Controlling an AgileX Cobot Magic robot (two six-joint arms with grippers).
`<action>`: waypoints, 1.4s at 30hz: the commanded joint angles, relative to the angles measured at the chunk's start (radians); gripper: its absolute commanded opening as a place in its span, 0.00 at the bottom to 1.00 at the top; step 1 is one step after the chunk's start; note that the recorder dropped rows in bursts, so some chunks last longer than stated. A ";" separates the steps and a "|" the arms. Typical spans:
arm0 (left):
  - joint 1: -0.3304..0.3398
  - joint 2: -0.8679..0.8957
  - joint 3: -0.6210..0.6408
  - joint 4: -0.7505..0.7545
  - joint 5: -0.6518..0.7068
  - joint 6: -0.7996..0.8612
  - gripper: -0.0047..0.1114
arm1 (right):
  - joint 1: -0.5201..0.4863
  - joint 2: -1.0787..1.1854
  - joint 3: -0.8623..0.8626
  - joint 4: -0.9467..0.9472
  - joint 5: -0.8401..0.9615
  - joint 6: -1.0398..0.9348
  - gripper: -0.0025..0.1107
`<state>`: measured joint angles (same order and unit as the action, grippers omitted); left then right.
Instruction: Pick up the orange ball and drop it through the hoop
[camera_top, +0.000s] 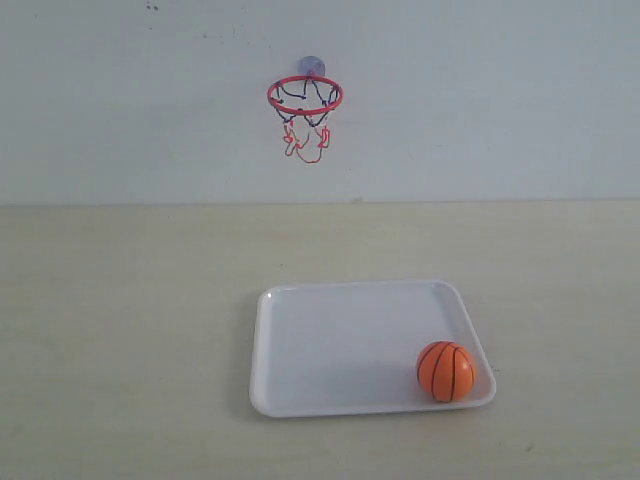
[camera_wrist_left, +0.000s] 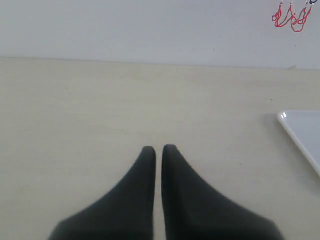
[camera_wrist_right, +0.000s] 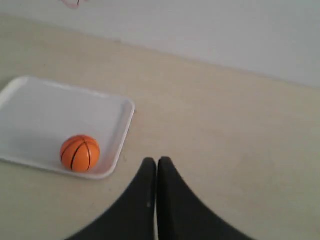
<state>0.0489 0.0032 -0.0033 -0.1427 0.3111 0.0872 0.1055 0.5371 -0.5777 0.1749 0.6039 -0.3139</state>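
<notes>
At the near edge of the scene, the left hand (camera_wrist_left: 159, 149) and the right hand (camera_wrist_right: 157, 161) are both clenched on nothing above the bare tabletop (camera_top: 120, 320). The orange ball (camera_wrist_right: 80, 153) rests in the near right corner of the white tray (camera_top: 330, 330) — near the right hand, while the left sees only the tray's rim, so the right arm looks better placed. Farther back, the hoop (camera_top: 305, 96) hangs on the wall.
</notes>
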 joint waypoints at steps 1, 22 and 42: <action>0.001 -0.003 0.003 -0.006 -0.007 -0.008 0.08 | -0.004 0.120 -0.018 -0.001 0.002 -0.010 0.02; 0.001 -0.003 0.003 -0.006 -0.007 -0.008 0.08 | -0.004 0.488 -0.039 0.502 -0.411 0.093 0.02; 0.001 -0.003 0.003 -0.006 -0.007 -0.008 0.08 | 0.319 1.050 -0.721 -0.175 0.351 0.181 0.02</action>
<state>0.0489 0.0032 -0.0033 -0.1427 0.3111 0.0872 0.3752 1.5524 -1.2456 0.0860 0.9223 -0.2170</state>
